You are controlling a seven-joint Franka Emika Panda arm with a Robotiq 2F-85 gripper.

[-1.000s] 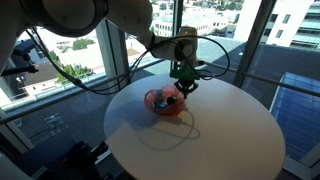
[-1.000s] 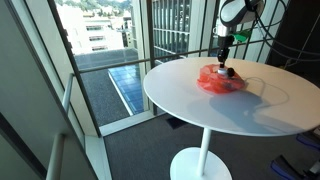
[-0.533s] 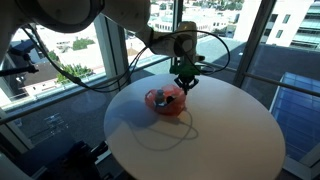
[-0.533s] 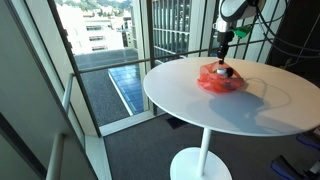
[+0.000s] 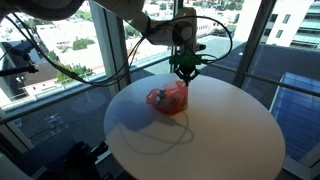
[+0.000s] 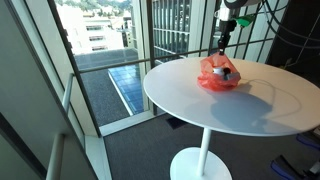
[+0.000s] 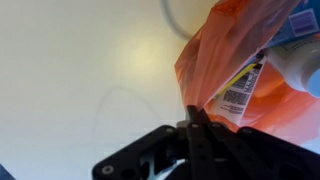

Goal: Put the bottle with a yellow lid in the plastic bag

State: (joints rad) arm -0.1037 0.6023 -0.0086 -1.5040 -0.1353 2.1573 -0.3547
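Observation:
A translucent orange-red plastic bag (image 5: 169, 97) sits on the round white table (image 5: 210, 130); it also shows in an exterior view (image 6: 219, 74) and fills the upper right of the wrist view (image 7: 240, 60). A bottle (image 7: 262, 78) with a printed label lies inside it; its lid is light blue. My gripper (image 5: 184, 72) is above the bag, shut on the bag's top edge and pulling it upward. In the wrist view the black fingers (image 7: 196, 122) are pressed together on the orange plastic.
The table stands beside tall windows and a glass railing (image 6: 110, 70). Black cables (image 5: 100, 80) hang from the arm over the table's far edge. A faint curved mark runs across the tabletop (image 7: 110, 110).
My gripper has risen, still pinching the bag's edge. The bag has been drawn up from a low open shape into a taller peak.

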